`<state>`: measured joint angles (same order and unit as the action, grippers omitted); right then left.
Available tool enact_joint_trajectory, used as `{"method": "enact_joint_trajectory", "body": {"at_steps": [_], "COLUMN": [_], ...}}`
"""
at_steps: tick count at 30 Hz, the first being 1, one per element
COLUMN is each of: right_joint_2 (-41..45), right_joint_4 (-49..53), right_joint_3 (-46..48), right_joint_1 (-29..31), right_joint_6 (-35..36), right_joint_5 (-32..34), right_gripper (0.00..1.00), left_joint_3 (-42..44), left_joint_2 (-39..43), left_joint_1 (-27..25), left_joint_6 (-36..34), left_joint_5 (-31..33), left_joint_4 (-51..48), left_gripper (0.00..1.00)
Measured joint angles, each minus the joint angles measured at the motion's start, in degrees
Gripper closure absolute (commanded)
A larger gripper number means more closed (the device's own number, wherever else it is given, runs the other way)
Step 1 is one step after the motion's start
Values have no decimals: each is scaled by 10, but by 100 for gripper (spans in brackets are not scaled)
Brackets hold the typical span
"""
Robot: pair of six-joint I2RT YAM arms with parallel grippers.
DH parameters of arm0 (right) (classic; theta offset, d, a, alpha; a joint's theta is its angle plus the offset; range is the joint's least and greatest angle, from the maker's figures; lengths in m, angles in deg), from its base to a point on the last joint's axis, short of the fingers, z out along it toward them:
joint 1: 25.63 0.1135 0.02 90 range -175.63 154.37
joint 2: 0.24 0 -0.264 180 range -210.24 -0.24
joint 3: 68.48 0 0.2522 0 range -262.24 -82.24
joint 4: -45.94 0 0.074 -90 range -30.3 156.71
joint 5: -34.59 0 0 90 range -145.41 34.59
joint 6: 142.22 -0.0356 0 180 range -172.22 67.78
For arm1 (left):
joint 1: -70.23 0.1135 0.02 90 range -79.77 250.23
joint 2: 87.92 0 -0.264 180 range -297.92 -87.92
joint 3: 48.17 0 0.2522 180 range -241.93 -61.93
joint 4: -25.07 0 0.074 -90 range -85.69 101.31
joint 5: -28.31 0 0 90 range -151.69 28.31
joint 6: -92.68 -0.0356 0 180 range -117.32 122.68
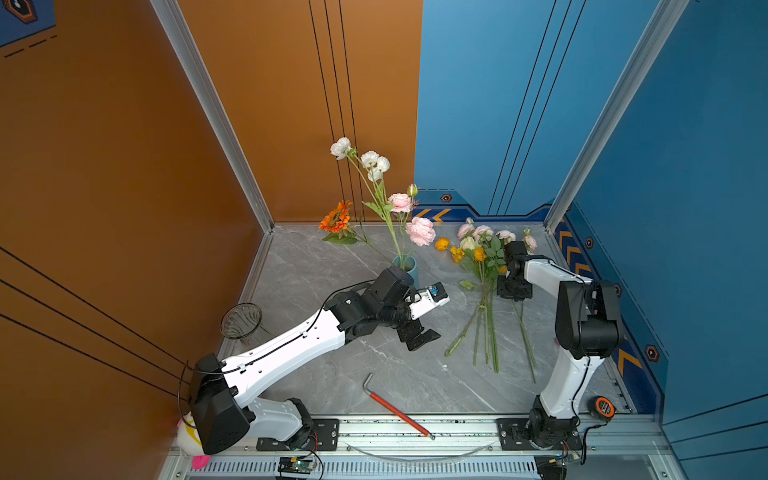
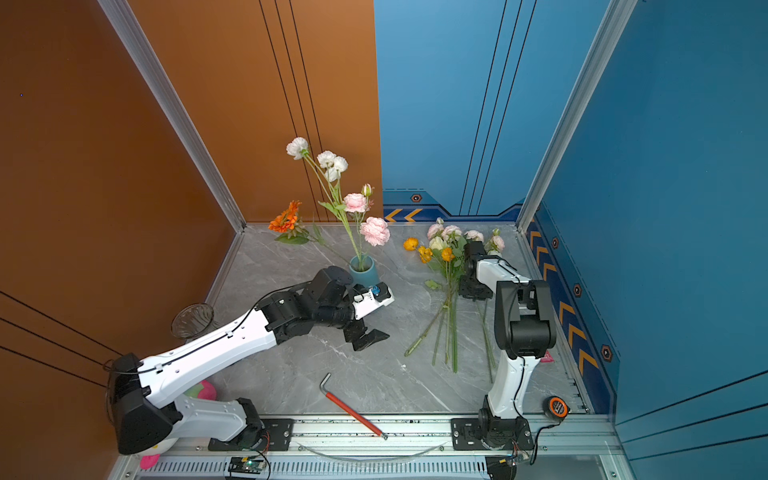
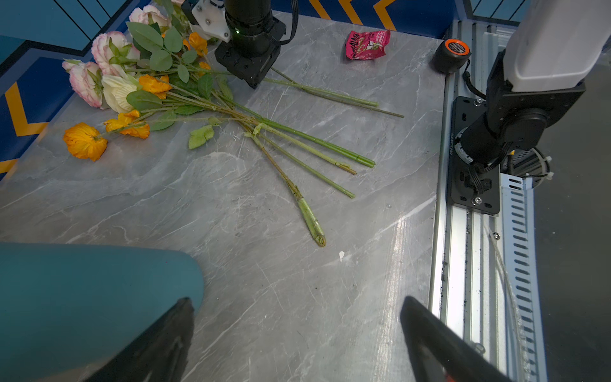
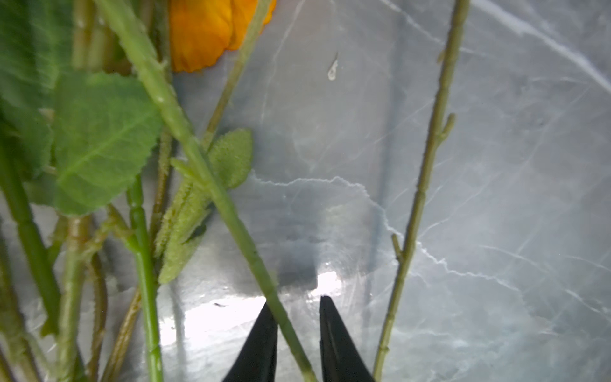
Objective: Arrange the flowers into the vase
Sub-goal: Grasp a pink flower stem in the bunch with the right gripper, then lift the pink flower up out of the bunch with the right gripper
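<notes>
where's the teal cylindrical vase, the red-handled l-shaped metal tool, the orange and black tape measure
teal cylindrical vase [image 2: 368, 275]: in a top view, outer wall
red-handled l-shaped metal tool [image 1: 395, 409]: in a top view, red handle
orange and black tape measure [image 1: 603, 406]: in a top view, round face

A crumpled pink snack packet [image 3: 367, 44] on the grey marble table [image 3: 297, 264] carries dark printed lettering, too creased and small to read. The round black-and-orange tape measure [image 3: 451, 54] has an illegible label. Orange chevron arrows [image 3: 16, 110] mark the dark-blue wall strip [image 3: 36, 76].
</notes>
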<state>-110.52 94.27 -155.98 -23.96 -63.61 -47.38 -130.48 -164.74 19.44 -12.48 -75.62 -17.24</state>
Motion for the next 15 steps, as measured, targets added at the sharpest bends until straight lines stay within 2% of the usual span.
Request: {"method": "enact_joint_trajectory", "body": {"at_steps": [5, 15], "right_joint_2": [-1, 17], "right_joint_4": [0, 5], "right_joint_3": [0, 0], "right_joint_1": [19, 44], "right_joint_6": [18, 42], "right_joint_5": [-4, -3], "right_gripper": [90, 96], "left_joint_3": [0, 0], "left_joint_2": [0, 0], "left_joint_1": [0, 0], "left_joint_6": [0, 1], "left_joint_5": [0, 0], "left_joint_4": [0, 0], "left_gripper": [2, 2]}}
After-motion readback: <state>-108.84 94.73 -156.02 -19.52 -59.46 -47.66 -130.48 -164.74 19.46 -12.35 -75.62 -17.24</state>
